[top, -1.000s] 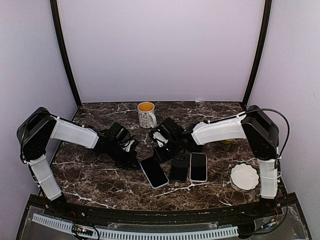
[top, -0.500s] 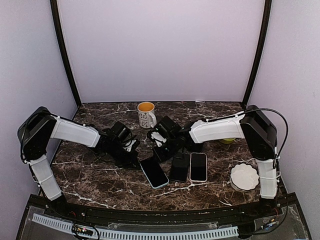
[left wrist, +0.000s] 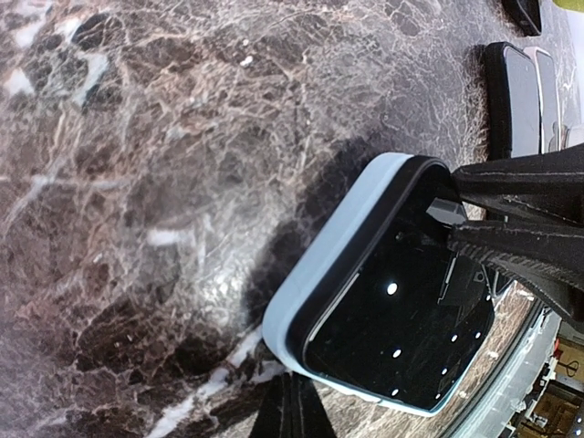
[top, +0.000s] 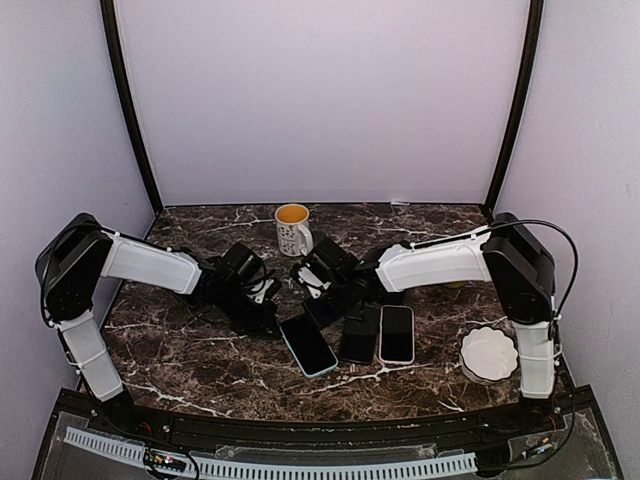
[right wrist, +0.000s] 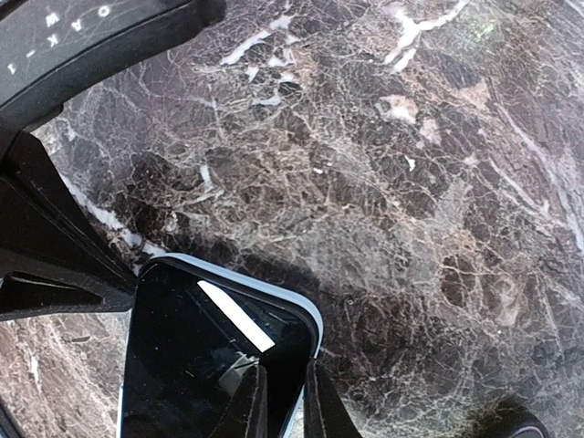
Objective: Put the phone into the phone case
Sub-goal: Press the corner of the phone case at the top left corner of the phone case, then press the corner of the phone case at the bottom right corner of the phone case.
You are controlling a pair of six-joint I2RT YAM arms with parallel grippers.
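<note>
Left arm: the upper link rises from the base to a raised joint near the left wall, and the white forearm runs inward and down to a wrist held low over the table [top: 180, 350]. The left gripper [left wrist: 290, 412] shows in its own camera as one narrow dark wedge. Its fingers are pressed together and hold nothing, and the tip sits at a corner of the phone case [left wrist: 333, 233]. Contact there cannot be confirmed.

Right arm: it mirrors the left, with the forearm reaching leftward from a high joint on the right and the wrist low at table centre. The right gripper [right wrist: 279, 403] has its fingers drawn nearly together. Only a sliver separates them, and the pale case rim shows in that gap. Whether they pinch the rim cannot be told.

The phone [top: 308, 346] lies screen-up inside the light blue case, flat on the table between the two grippers and angled to the table edge. In the left wrist view its black body stands above the blue wall along one side, so it is not flush there.

Also present: a black phone [top: 360, 333] and a pale-edged phone [top: 397, 333] lie side by side just right of the cased one. A mug [top: 293, 230] stands behind them and a white dish [top: 490, 352] sits at the right.
</note>
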